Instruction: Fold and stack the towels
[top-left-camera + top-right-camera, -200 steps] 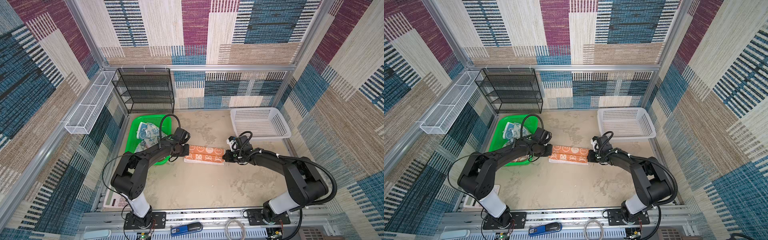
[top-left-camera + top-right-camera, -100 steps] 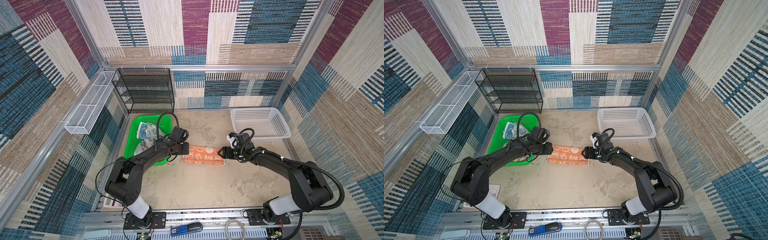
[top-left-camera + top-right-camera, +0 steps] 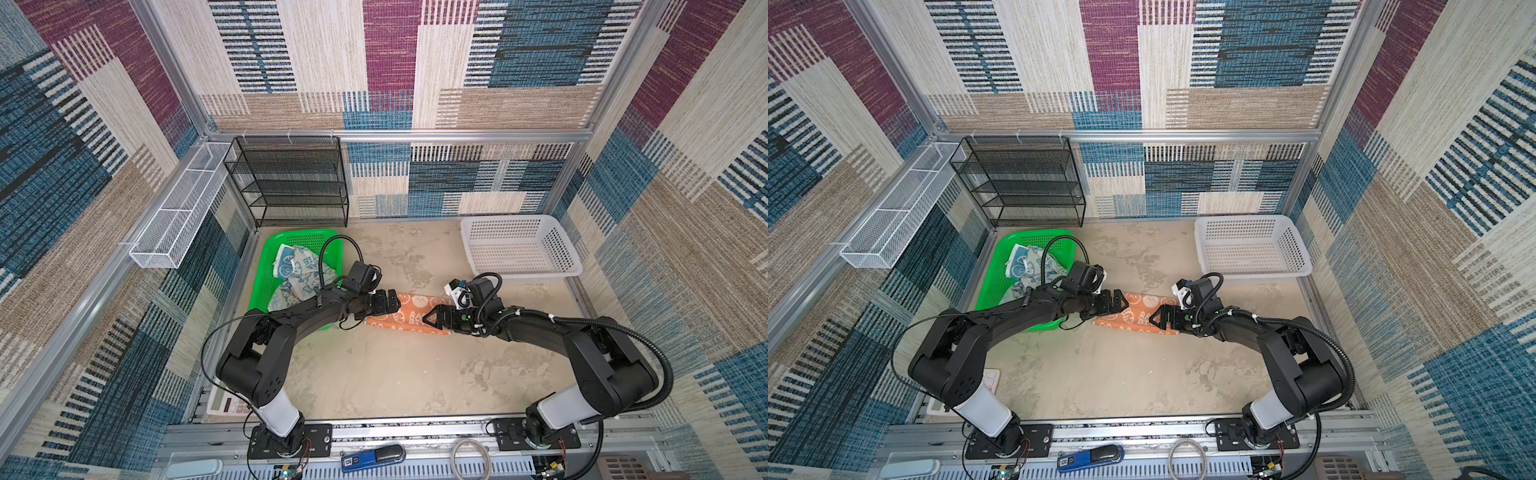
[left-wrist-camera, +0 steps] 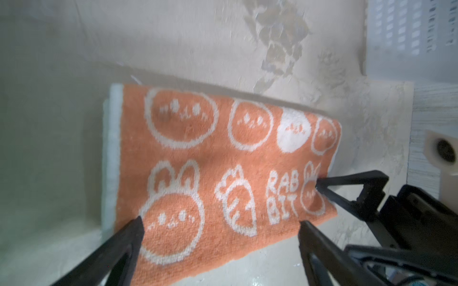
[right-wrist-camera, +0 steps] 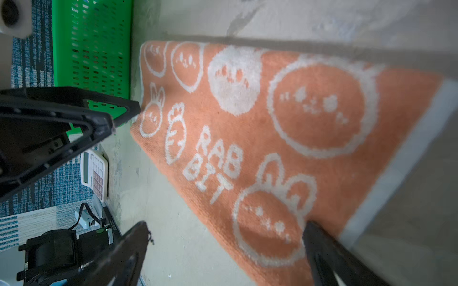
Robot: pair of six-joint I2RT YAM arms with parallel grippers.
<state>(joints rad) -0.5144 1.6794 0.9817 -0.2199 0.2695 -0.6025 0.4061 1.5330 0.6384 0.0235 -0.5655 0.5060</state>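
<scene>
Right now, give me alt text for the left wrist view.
A folded orange towel with white rabbit faces and RABBIT lettering lies on the beige table. The left gripper, fingers open, frames its near end; the right gripper reaches its far end.

2 black robot arms bend at the elbow and stretch low, forearms converging. The left gripper points at the right gripper, which sits just ahead of its fingertips, apart. Both grippers' jaws stand spread wide, clamping nothing.
</scene>
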